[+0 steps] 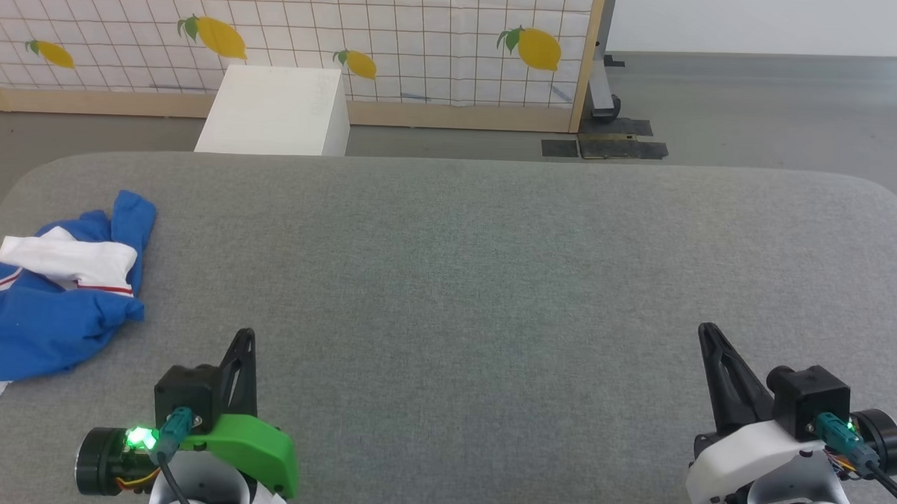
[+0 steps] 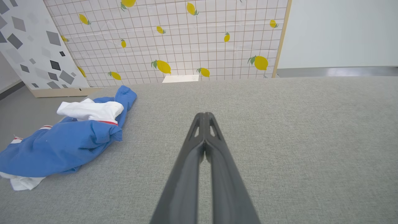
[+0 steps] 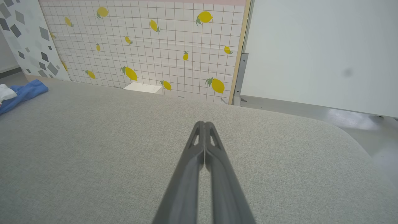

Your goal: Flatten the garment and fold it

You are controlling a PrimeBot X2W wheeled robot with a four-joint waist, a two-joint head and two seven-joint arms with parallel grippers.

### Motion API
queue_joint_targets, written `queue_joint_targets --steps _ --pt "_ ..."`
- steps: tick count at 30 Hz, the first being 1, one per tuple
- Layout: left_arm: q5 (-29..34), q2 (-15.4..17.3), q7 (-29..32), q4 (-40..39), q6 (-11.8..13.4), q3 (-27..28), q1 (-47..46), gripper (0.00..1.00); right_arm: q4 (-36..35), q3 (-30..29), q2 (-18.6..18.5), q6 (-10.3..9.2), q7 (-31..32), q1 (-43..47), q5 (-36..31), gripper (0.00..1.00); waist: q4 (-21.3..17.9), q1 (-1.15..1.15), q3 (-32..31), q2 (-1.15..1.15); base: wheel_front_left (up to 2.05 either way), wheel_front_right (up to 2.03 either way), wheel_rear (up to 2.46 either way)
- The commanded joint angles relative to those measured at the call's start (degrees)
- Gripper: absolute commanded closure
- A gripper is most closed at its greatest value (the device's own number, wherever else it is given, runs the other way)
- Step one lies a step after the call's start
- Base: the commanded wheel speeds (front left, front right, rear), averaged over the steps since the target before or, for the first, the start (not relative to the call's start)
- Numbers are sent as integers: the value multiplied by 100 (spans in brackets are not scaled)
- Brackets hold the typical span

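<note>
shirt (image 1: 43, 320): blue, with a white sleeve and red-and-white striped trim showing; bunched in a crumpled heap, not spread flat
shirt's place: on the table (image 1: 448, 267), at its left edge, about halfway between the near and far sides; a white scrap of it lies at the near end of the heap
left gripper (image 1: 245, 337): the two dark fingers are pressed together with nothing between them; it is over the table's near left part, near the heap but not touching it
right gripper (image 1: 705, 328): fingers likewise pressed together and empty; over the table's near right part, well apart from the heap
table top: grey woven fabric with rounded corners
white box (image 1: 278, 112): on the floor just beyond the table's far edge, left of its middle
lemon-print screen (image 1: 396, 34): upright beyond the table's far edge, behind the box
</note>
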Motion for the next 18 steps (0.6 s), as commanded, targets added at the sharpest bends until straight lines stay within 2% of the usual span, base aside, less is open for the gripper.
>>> queue_joint_targets --steps 1,18 --pt "74 -26 8 18 39 7 -103 100 10 8 12 -10 1 -97 -38 100 0 0 0 0 0 0 0" --pt "74 -26 8 18 39 7 -103 100 10 8 12 -10 1 -97 -38 100 0 0 0 0 0 0 0"
